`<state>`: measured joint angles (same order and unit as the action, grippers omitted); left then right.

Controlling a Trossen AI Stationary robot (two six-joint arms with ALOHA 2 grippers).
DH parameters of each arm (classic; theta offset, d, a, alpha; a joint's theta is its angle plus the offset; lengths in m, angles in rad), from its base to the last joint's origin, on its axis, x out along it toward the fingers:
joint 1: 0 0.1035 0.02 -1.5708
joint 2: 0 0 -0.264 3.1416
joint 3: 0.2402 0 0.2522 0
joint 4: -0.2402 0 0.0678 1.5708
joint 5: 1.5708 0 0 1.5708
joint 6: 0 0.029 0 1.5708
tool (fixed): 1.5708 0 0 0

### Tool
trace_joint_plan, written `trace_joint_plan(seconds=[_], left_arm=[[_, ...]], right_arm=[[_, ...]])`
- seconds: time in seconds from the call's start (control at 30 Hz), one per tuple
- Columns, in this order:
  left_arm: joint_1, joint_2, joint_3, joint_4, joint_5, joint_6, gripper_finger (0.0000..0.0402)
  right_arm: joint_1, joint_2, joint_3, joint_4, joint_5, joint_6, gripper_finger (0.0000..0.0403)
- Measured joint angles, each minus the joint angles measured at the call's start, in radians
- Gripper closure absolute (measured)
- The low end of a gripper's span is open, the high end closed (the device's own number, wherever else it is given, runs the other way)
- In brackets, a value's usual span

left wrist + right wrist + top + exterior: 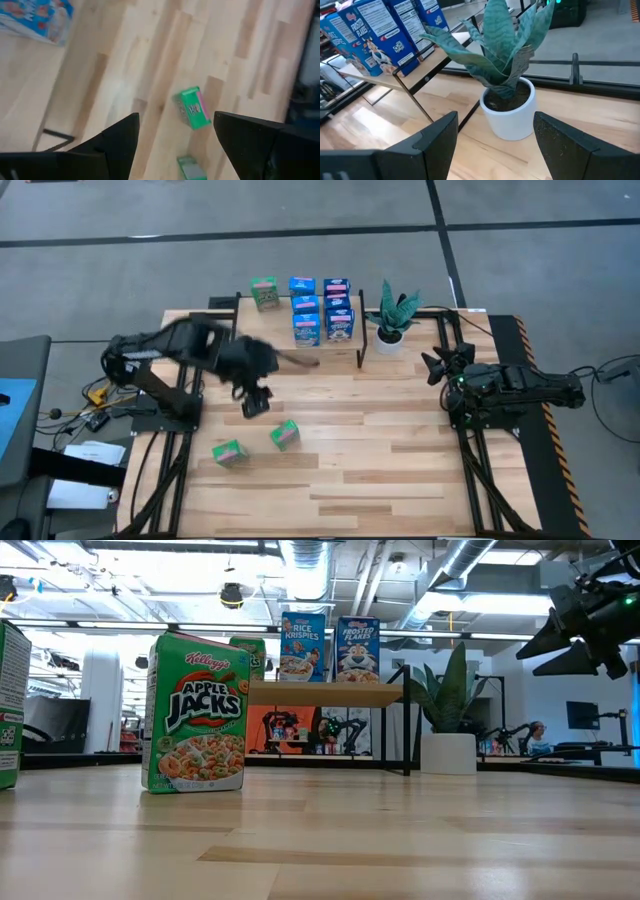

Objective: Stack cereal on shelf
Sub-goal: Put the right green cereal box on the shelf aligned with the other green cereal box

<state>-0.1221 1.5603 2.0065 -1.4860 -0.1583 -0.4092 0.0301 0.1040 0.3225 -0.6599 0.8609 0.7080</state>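
Two green cereal boxes (285, 434) (228, 451) stand on the tabletop near its front left; in the low view the nearer one is an Apple Jacks box (195, 712). Several blue cereal boxes (322, 308) and one green box (264, 292) stand on the light-wood shelf (275, 325) at the far middle. My left gripper (256, 402) hangs open above the table between the shelf and the two green boxes, pointing steeply down; its wrist view shows a green box (192, 107) beyond its fingers. My right gripper (435, 365) waits open at the right, facing the plant.
A green plant in a white pot (509, 112) stands just right of the shelf, close in front of my right gripper. The shelf's black legs (360, 352) reach the table. Bare wooden tabletop (400, 460) spreads across the near middle and right.
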Motion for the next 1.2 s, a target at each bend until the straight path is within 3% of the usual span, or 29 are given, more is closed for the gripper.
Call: trace_joint_plan(seconds=[0.13,0.3,0.43,0.53,0.9,1.2], left_arm=[[-0.163,0.015,-0.03,0.018,-0.203,-0.163,0.0156],[-0.287,0.036,-0.127,0.047,-0.315,-0.304,0.0156],[-0.329,0.046,-0.238,0.092,-0.345,-0.398,0.0156],[-0.334,0.046,-0.35,0.214,-0.35,-0.448,0.0156],[-0.338,0.046,-0.656,0.459,-0.318,-0.519,0.0156],[-0.344,0.046,-0.722,0.562,-0.318,-0.506,0.0156]], right_arm=[[0.0,0.0,0.0,0.0,-0.007,0.0,0.0117],[0.0,0.0,0.0,0.005,-0.025,0.0,0.0117],[0.001,0.0,0.0,0.005,-0.027,0.0,0.0117],[0.001,0.0,0.0,0.006,-0.028,0.0,0.0117],[0.001,0.0,0.0,0.007,-0.027,0.0,0.0117],[0.001,0.0,0.0,0.008,-0.027,0.0,0.0117]])
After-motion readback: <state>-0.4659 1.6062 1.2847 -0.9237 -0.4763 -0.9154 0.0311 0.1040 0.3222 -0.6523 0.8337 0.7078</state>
